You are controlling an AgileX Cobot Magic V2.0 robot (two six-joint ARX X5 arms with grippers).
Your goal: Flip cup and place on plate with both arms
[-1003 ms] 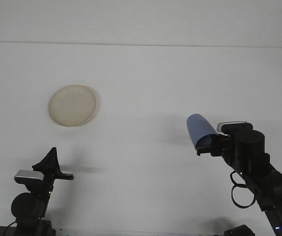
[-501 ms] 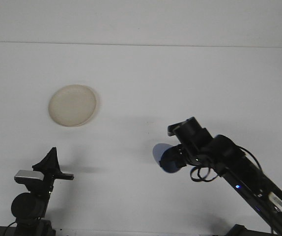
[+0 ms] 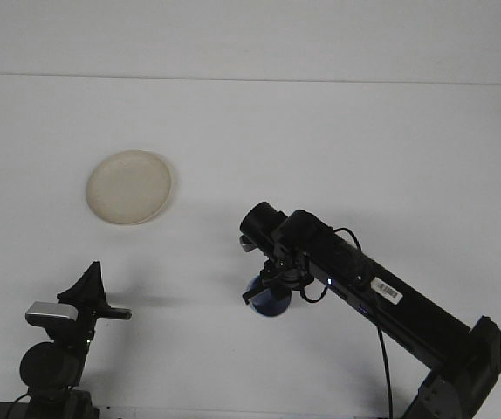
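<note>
Right gripper (image 3: 268, 286) clamping blue cup (image 3: 271, 302) (underneath), plate (image 3: 129, 187) well apart

plain white table (image 3: 338, 140), a pale, perhaps cream-coloured, round plate (image 3: 129, 187) flat on its left part

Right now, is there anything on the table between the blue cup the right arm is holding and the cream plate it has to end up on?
Nothing visible. The blue plastic cup hangs in the right gripper, and the stretch of white table up-left to the round cream plate is bare. The left gripper sits lower left, off that line.
</note>
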